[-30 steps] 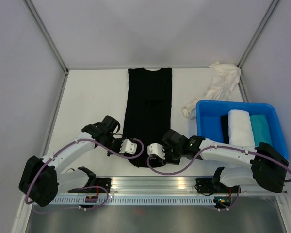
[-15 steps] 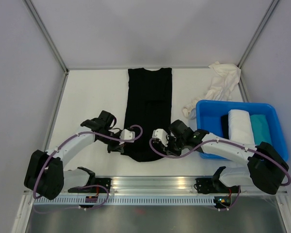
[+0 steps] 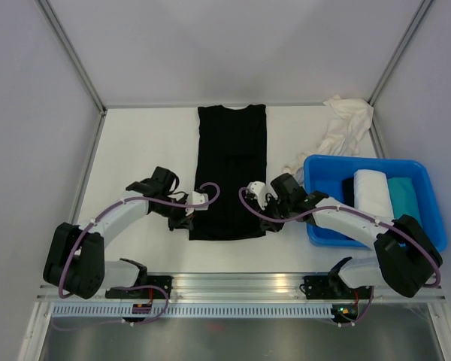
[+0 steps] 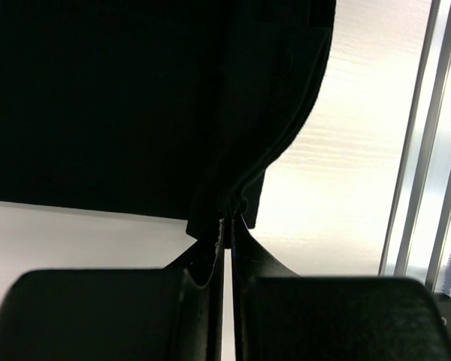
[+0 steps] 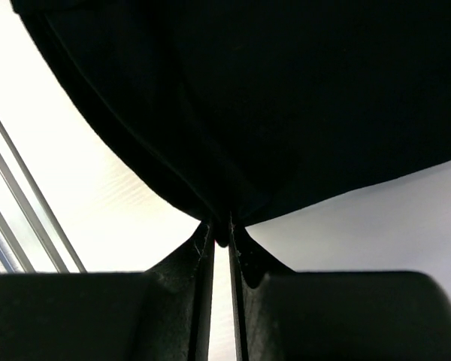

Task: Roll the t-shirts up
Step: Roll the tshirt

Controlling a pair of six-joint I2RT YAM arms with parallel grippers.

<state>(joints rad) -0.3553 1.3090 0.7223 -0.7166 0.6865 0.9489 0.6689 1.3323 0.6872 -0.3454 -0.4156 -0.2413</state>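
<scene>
Black t-shirt (image 3: 229,169) is laid out as a long narrow strip mid-surface (image 3: 146,143), and its near end is pinched at either side by the left jaws and the right jaws, probably so the roll gets started evenly.

Top view's evenly lit, soft overhead light, sharp, barely any shadows. Wrist cams: table (image 4: 346,188) blown out w/ glare, black t-shirt (image 4: 98,90) a detail-less dark mass, fingers (image 4: 199,265) up close blurry.
</scene>
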